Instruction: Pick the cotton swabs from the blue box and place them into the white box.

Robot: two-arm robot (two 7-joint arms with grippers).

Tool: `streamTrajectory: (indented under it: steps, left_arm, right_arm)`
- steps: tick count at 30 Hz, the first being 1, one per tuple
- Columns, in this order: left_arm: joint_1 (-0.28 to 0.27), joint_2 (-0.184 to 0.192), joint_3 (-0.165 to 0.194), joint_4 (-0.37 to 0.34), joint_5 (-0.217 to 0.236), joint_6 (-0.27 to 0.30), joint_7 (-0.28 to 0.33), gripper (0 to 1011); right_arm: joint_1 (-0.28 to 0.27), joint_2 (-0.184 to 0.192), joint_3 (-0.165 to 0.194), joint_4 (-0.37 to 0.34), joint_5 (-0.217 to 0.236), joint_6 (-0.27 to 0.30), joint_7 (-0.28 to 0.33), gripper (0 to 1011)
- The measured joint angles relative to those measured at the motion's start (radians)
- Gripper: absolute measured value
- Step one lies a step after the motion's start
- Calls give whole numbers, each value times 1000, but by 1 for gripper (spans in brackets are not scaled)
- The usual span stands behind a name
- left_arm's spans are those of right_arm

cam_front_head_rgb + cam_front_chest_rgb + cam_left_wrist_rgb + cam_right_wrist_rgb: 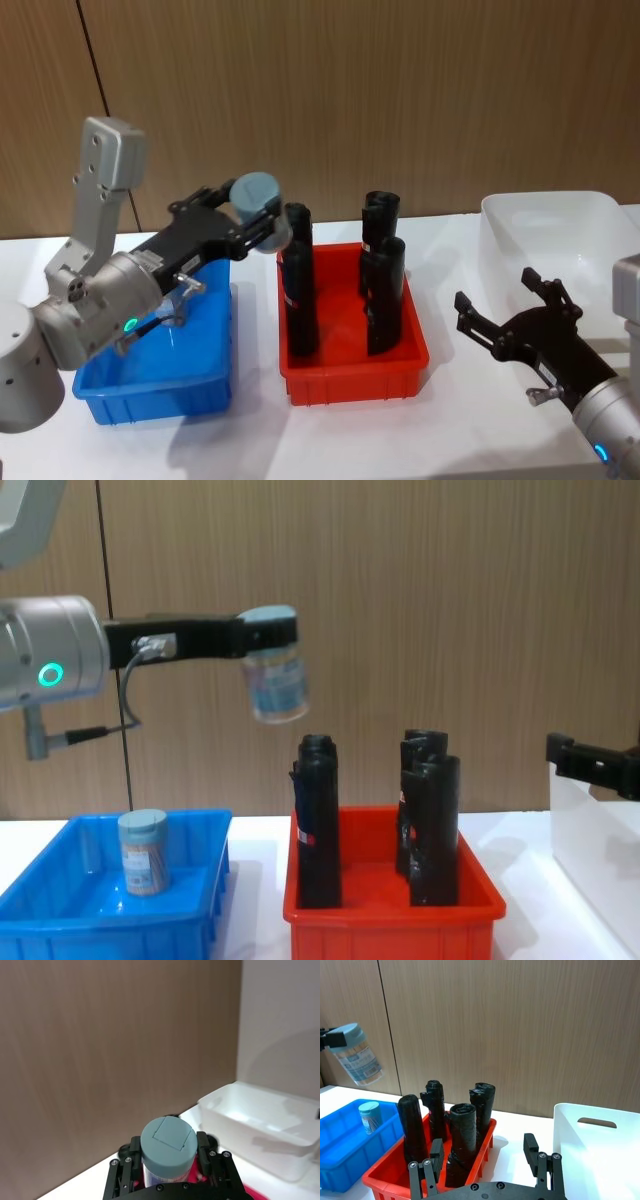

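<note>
While the left gripper point(268, 632) clamps a cotton swabs jar point(275, 685) high over the red bin's point(350, 385) left edge, the right gripper point(497, 290) gapes wide right of that bin.

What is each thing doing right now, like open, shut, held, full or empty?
left gripper: shut on the lifted swab jar, raised in the air.
lifted swab jar: held, tilted, lid on.
other swab jar: upright in the blue box, lid on.
blue box: one jar in sight.
black rolls: four, upright in the red bin.
white box: nothing seen inside.
right gripper: open, empty.
</note>
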State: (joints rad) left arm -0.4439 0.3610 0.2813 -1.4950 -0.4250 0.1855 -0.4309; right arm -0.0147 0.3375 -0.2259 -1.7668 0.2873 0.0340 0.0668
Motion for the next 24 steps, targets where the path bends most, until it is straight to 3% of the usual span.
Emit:
streamTrajectory:
  steps: [8, 24]
  left_arm:
    - [-34, -26, 10, 34, -66, -10, -100, 669]
    - [-124, -90, 36, 137, -137, 32, -195, 669]
  right_arm:
    - [0, 0, 0, 0, 0, 0, 0, 1002]
    - [0, 0, 0, 0, 0, 0, 0, 1002]
